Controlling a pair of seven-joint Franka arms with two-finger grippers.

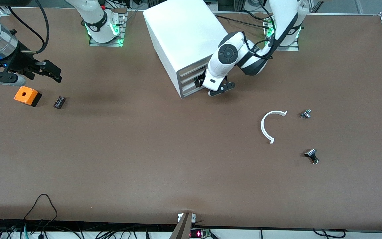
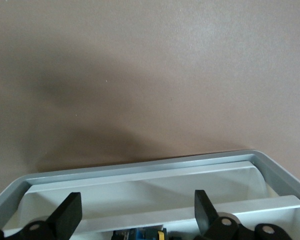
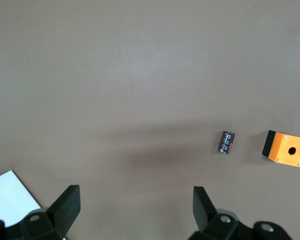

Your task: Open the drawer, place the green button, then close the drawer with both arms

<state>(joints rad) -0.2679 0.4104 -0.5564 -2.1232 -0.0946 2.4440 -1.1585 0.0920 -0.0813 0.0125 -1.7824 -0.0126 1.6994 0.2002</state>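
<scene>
Left gripper (image 2: 135, 212): I see its jaws wide, empty, at the cabinet (image 1: 184, 36) front.
Button (image 2: 140, 234): none in sight.
Right gripper (image 3: 135, 207): wide, empty, waiting over the table near one orange box (image 1: 27, 95) and one small dark cylinder (image 1: 59, 102).
Metal parts: two (image 1: 306, 114) (image 1: 312, 156), beside one white curved strip (image 1: 270, 124).

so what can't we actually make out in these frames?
- Button: front view, not seen; the left arm covers part of the cabinet front. Left wrist view shows only a blue and yellow sliver, cut by the edge between the open left hand.
- Drawer fronts: front view, partly hidden by the left hand.
- Right hand, open above the table: arm cut by the edge.
- Two small metal parts: too small.
</scene>
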